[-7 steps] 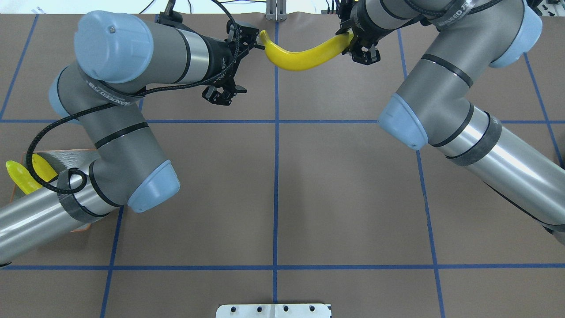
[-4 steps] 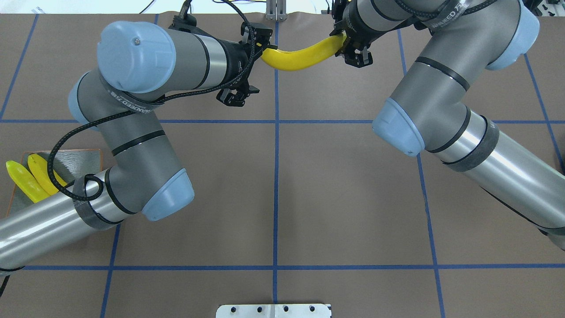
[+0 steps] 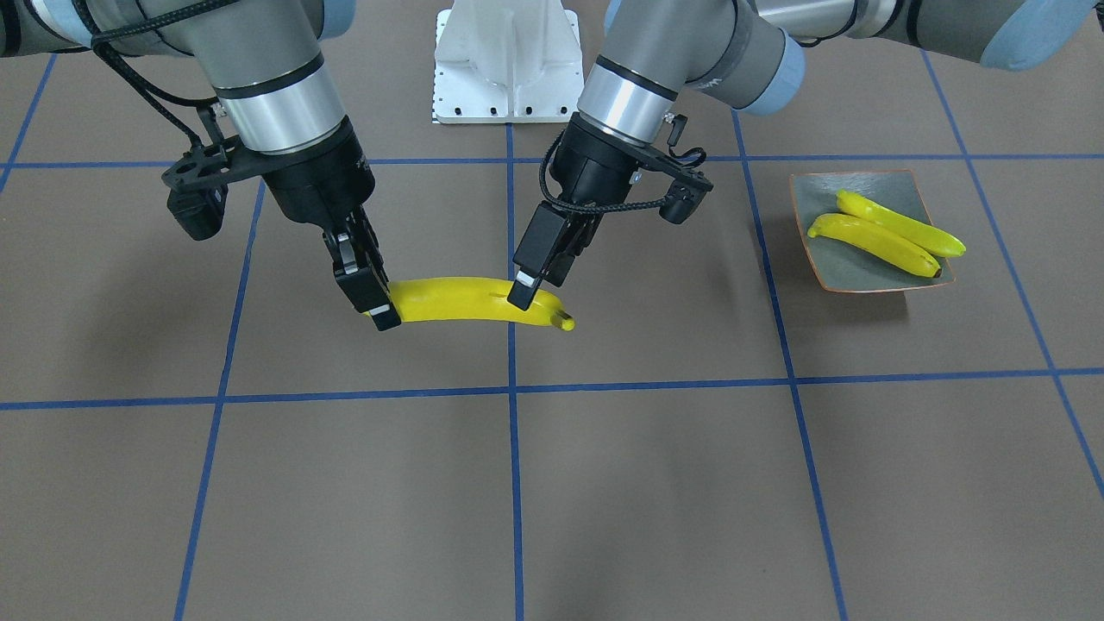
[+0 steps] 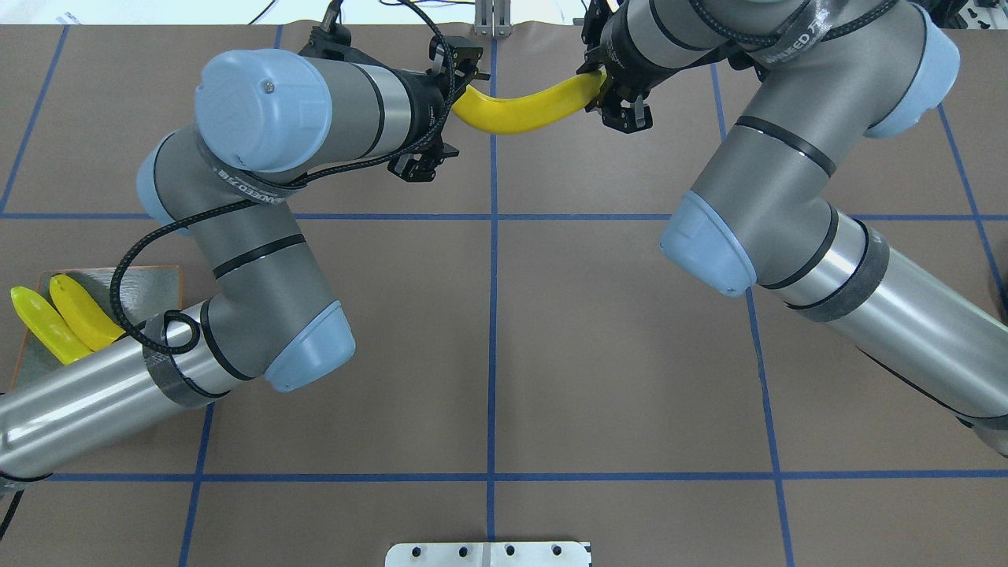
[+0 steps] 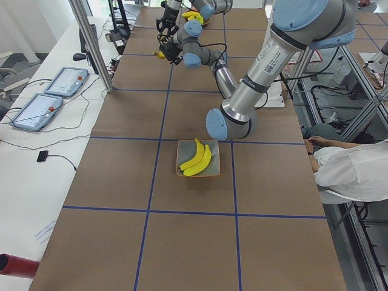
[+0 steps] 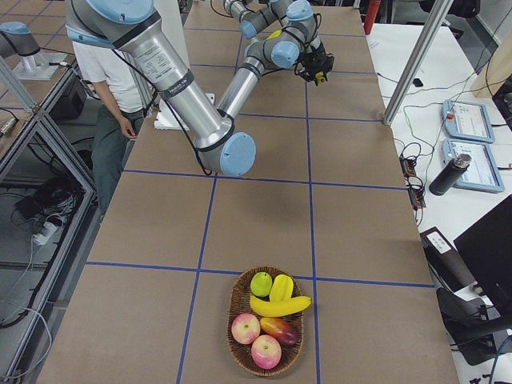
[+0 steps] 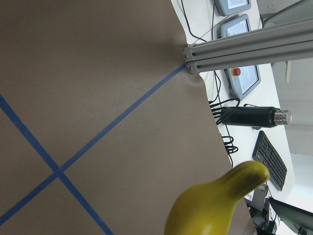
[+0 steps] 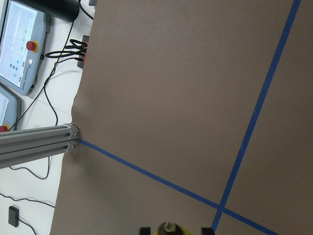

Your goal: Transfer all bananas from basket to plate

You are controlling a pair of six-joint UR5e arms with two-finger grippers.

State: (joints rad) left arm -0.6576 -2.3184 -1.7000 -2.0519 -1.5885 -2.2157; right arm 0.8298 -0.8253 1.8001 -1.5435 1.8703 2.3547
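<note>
Brown paper with blue tape lines is covering the worktop [image 3: 604, 483]. At centre frame a banana [image 3: 470, 300] is hanging between both arms: the right gripper [image 3: 373, 297] is pinching its left end, the left gripper [image 3: 533, 289] is still open around its right part, likely for a handover. Two bananas [image 3: 884, 233] are lying on the plate [image 3: 849, 274] at right; another is waiting in the basket [image 6: 237, 346].

Open brown paper-covered table [image 3: 604, 483] between the held yellow curved banana [image 3: 470, 299] and the square grey-blue orange-rimmed plate [image 3: 849, 274]; two yellow bananas [image 3: 888, 231] fill the plate's middle, its near strip bare
</note>
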